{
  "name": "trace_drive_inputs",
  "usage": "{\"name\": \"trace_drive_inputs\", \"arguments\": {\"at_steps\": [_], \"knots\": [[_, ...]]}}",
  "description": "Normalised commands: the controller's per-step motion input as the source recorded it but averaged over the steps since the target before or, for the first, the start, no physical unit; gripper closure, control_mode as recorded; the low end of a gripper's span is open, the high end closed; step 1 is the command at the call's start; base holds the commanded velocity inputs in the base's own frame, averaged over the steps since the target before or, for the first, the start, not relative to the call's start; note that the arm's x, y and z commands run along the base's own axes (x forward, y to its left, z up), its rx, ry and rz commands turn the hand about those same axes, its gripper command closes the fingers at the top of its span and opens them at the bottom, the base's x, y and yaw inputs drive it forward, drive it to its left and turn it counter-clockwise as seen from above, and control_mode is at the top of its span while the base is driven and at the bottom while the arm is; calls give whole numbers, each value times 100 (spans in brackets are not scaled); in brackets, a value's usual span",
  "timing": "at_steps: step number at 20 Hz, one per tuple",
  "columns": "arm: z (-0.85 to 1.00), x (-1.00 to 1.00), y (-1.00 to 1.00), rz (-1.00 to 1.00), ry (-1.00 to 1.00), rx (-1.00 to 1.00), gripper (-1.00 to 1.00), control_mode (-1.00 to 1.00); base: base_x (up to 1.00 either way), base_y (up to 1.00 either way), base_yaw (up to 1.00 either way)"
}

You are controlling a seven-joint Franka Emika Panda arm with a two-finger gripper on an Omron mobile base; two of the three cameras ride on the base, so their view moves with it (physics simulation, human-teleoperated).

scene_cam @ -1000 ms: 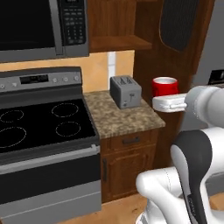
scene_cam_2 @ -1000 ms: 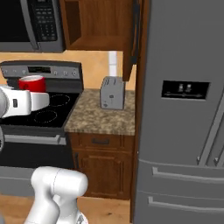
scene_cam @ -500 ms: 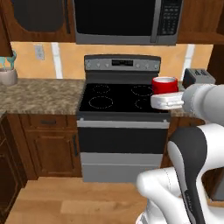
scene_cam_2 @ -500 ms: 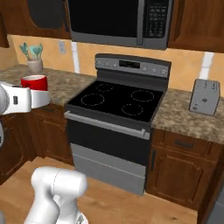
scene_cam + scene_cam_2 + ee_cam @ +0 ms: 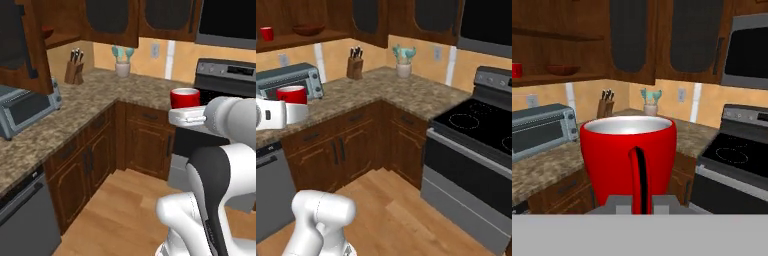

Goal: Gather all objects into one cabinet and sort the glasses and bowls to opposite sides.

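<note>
My gripper (image 5: 637,199) is shut on a glossy red cup (image 5: 629,155), the cup's handle over its near wall. The same cup (image 5: 185,97) sits upright at the hand's end, in the air in front of the stove, and stands out at the left as the held cup (image 5: 292,93). The cabinet (image 5: 303,37) hangs open at the upper left above the counter. On its shelf stand a second red cup (image 5: 267,33) and the dark brown bowl (image 5: 308,29), apart from each other. Cabinet shelf (image 5: 557,77), shelf cup (image 5: 516,70) and bowl (image 5: 562,70) lie far ahead to the left.
A grey toaster oven (image 5: 291,80) sits on the granite counter (image 5: 85,107) below the cabinet, whose open door (image 5: 20,45) juts out. A knife block (image 5: 75,72) and utensil pot (image 5: 122,65) stand in the corner. The stove (image 5: 476,125) is at right, wood floor (image 5: 125,205) between.
The whole picture has swung from the stove to the corner counter and open cabinet, so the base has turned. The red cup stays held in the shut gripper throughout.
</note>
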Motion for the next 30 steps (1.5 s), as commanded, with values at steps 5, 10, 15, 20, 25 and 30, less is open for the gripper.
{"name": "trace_drive_inputs", "arguments": {"at_steps": [5, 10, 15, 20, 25, 30], "knots": [[0, 0, 0, 0, 0, 0, 100, 100, 31, -48, 64], [0, 0, 0, 0, 0, 0, 100, 100, 33, -29, 71], [0, 0, 0, 0, 0, 0, 100, 100, 36, -69, 60], [0, 0, 0, 0, 0, 0, 100, 100, 24, -98, 46], [0, 0, 0, 0, 0, 0, 100, 100, 11, 0, 12], [0, 0, 0, 0, 0, 0, 100, 100, 69, 1, 5]]}}
